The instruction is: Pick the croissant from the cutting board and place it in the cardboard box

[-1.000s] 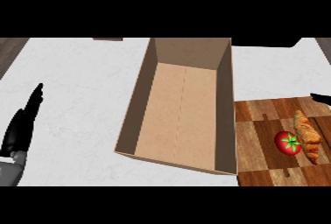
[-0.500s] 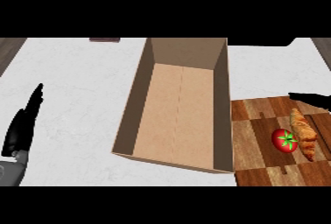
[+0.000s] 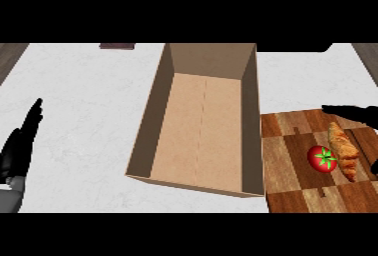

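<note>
The croissant lies lengthwise on the wooden cutting board at the right, next to a red tomato on its left. The open cardboard box stands in the middle, its right wall along the board's left edge, and nothing lies inside it. Black fingers of my right hand reach in from the right edge, above the board's far end and just beyond the croissant's far tip; they look extended and hold nothing. My left hand rests at the far left, fingers straight, well away from the box.
White marbled counter surrounds the box. A small dark object sits at the counter's far edge. The cutting board runs out of view at the right and lower right.
My right hand's fingers have come further left into view over the board's far end. The croissant, tomato, box and left hand keep their places.
</note>
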`<state>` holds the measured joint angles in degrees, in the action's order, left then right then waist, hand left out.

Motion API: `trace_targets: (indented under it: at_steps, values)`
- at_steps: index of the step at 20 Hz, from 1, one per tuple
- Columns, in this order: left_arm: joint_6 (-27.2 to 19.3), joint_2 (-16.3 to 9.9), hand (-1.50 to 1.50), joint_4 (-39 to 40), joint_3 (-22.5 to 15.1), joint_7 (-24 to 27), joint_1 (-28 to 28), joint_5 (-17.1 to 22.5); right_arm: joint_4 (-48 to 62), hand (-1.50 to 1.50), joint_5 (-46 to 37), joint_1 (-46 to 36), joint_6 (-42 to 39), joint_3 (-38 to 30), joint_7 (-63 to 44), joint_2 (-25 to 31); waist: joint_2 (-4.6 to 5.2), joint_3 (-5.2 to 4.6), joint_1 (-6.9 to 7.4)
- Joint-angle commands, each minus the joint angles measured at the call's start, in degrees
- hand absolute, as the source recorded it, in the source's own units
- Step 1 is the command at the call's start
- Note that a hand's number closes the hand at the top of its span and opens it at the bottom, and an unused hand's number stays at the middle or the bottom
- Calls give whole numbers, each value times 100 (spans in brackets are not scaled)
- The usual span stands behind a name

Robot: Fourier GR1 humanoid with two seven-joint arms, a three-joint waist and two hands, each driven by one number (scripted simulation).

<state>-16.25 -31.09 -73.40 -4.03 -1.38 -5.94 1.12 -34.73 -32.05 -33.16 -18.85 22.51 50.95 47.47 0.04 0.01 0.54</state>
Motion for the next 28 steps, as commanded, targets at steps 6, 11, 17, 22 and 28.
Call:
trace_targets:
  at_steps: [6,11,17,22,28]
  values:
    - [-17,93,0,-117,66,-238,-17,-214,-762,-150,419,268,-883,-117,665,256,-14,-3,-72]
    - [55,189,0,-83,150,-234,-90,-318,-1630,-150,250,647,-832,67,-133,321,-23,-6,-91]
    - [133,241,0,-424,304,-194,204,-400,-1407,-150,-123,645,-740,80,-718,4,-7,-1,-8]
    - [196,502,0,-225,336,-128,181,-577,-934,150,-430,481,-477,-128,-899,-535,3,1,2]
    - [327,457,0,-262,474,-92,228,-646,-1484,150,-452,961,760,-659,-927,-639,-10,-1,-39]
